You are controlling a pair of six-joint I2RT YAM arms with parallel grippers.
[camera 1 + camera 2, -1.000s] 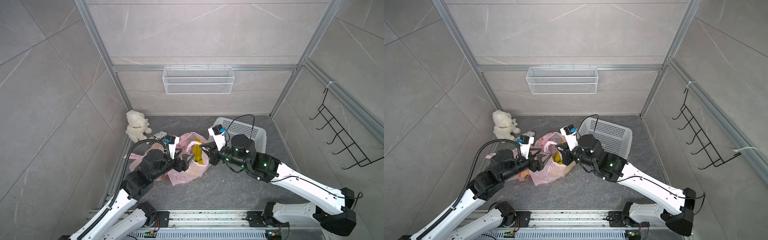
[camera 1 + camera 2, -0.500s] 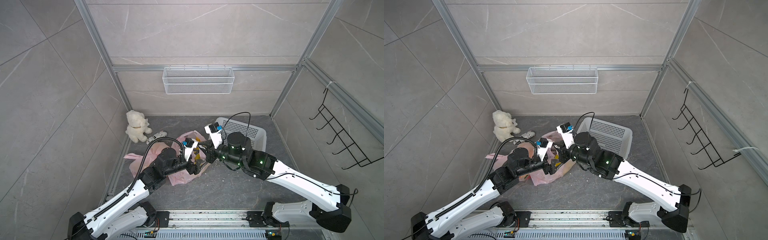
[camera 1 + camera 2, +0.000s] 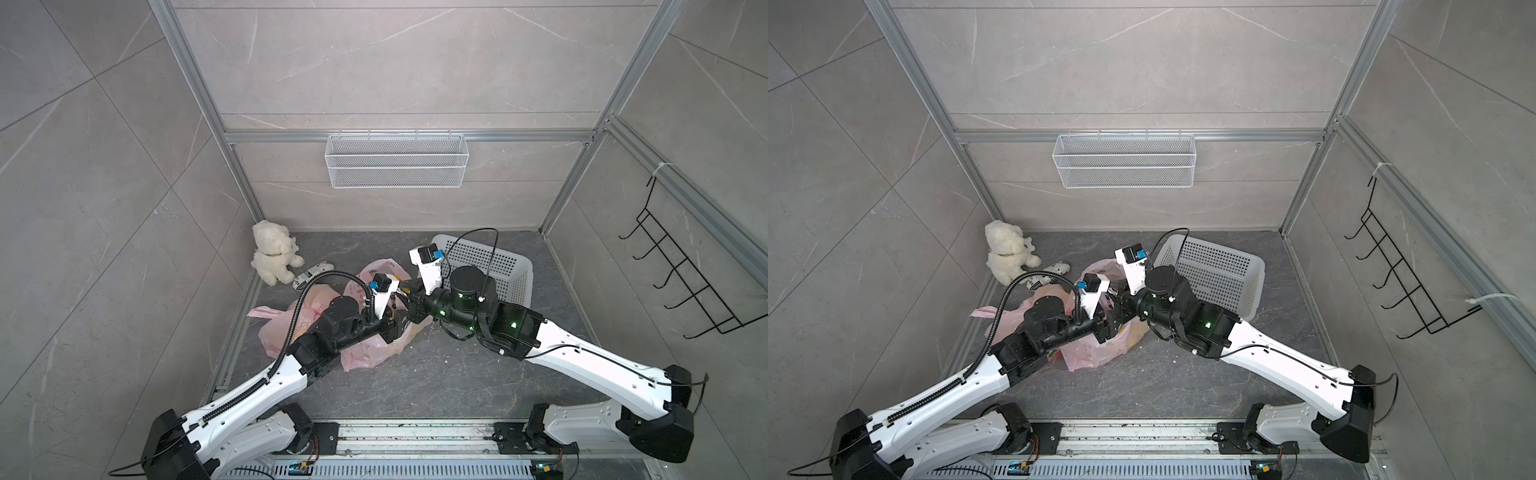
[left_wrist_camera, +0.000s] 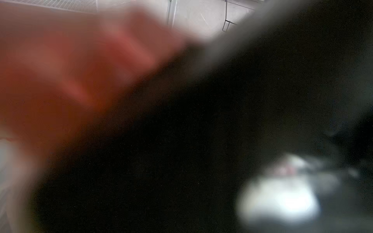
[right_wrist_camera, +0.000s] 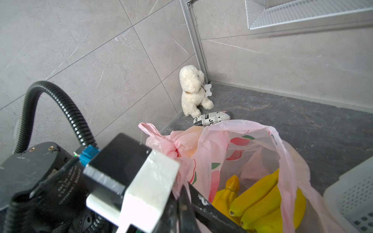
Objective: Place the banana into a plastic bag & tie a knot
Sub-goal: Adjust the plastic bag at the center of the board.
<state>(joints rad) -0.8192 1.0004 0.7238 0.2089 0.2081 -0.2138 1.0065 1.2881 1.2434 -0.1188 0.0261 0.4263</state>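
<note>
A pink plastic bag (image 3: 365,353) lies crumpled on the dark floor in both top views, with its mouth open. The right wrist view shows the yellow banana bunch (image 5: 262,193) lying inside the bag (image 5: 252,141). My right gripper (image 5: 185,201) is shut on the bag's near rim, with pink film pinched between its black fingers. In a top view it sits at the bag's right side (image 3: 405,293). My left gripper (image 3: 399,318) reaches across the bag and lies close against the right one. Its jaws are hidden, and the left wrist view is only a dark and pink blur.
A white plush dog (image 3: 272,257) and a newsprint-patterned roll (image 3: 313,276) sit in the back left corner. A white perforated basket (image 3: 494,266) stands behind the right arm. A wire shelf (image 3: 395,166) hangs on the back wall, and a black hook rack (image 3: 685,282) on the right wall.
My left arm has swung right over the bag until its gripper meets the right gripper. The right gripper has stayed shut on the bag's rim and shifted slightly left.
</note>
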